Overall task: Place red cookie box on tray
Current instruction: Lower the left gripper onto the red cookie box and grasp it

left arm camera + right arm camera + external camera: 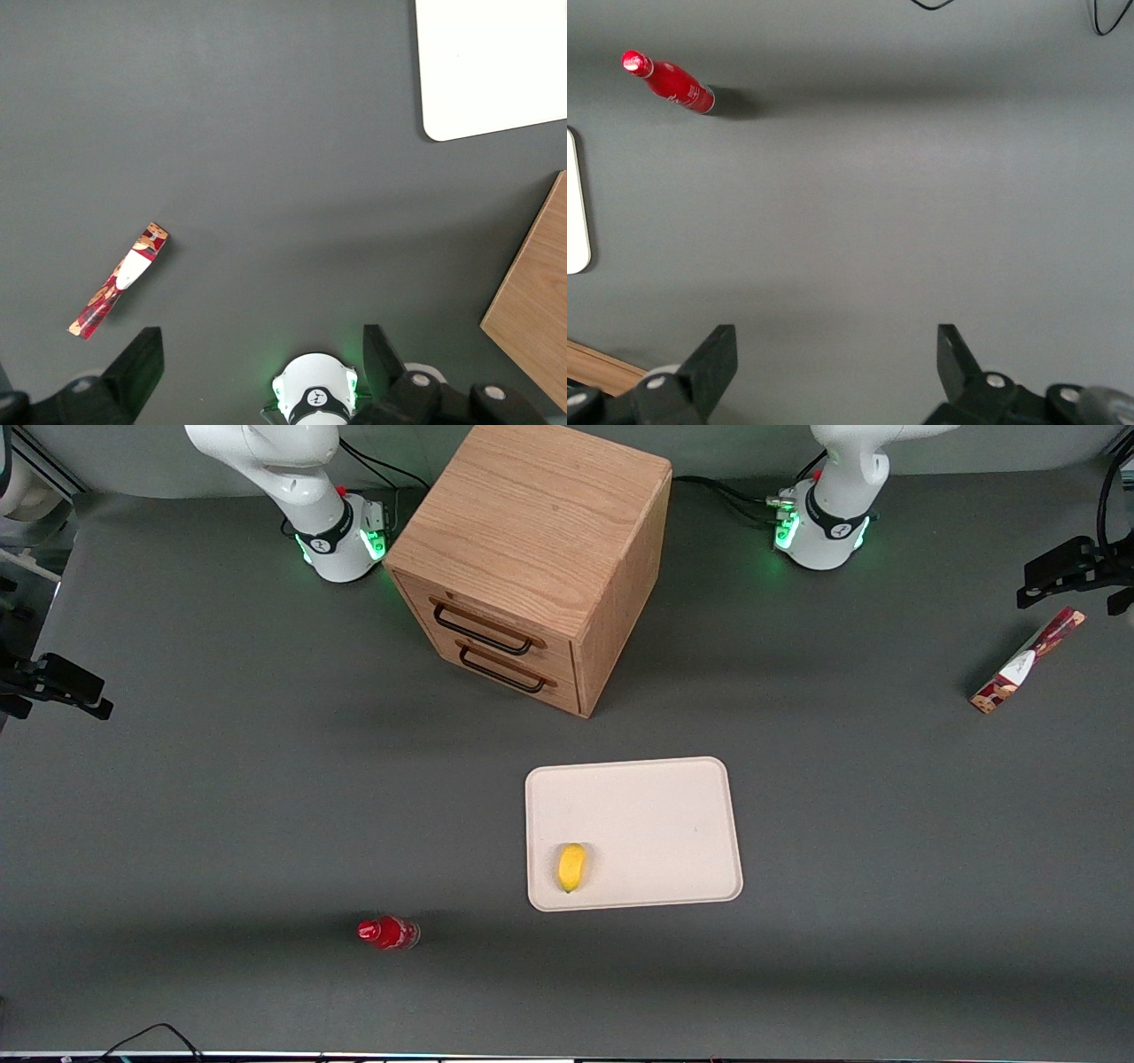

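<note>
Plainly light and stiff, the box [1028,661] lies at the tray's [691,779] two o'clock, well apart, best pinched across its narrow middle by the gripper [257,363], spread wide above it.

matt grey table [266,797], grained wooden cabinet [532,558], smooth tray [656,815].

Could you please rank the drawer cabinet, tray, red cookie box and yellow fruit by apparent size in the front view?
1. Drawer cabinet
2. Tray
3. Red cookie box
4. Yellow fruit

The gripper hangs high above the table, jaws open.
</note>
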You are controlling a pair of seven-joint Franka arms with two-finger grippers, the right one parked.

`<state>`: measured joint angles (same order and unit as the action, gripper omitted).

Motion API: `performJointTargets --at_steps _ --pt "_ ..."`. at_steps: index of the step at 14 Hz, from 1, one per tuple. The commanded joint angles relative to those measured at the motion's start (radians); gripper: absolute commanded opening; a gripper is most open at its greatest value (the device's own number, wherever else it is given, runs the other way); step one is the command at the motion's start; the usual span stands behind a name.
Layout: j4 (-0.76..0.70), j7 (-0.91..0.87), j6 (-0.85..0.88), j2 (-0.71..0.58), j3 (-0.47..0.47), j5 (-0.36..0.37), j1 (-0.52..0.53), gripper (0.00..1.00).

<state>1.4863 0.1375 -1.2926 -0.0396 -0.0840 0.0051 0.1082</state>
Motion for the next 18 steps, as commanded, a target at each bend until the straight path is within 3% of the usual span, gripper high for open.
performJointTargets --at_steps 1,5,9,14,18 --pt "0.016 -0.023 -0.004 -0.016 -0.008 0.013 -0.010 1.00" --pt "0.028 -0.012 -0.014 0.020 0.038 0.075 0.004 1.00" --pt "0.080 0.469 -0.079 0.084 0.257 0.078 0.004 1.00" --pt "0.388 1.026 -0.362 0.084 0.490 0.069 0.011 1.00" --pt "0.691 1.328 -0.690 0.072 0.650 0.029 0.019 1.00"
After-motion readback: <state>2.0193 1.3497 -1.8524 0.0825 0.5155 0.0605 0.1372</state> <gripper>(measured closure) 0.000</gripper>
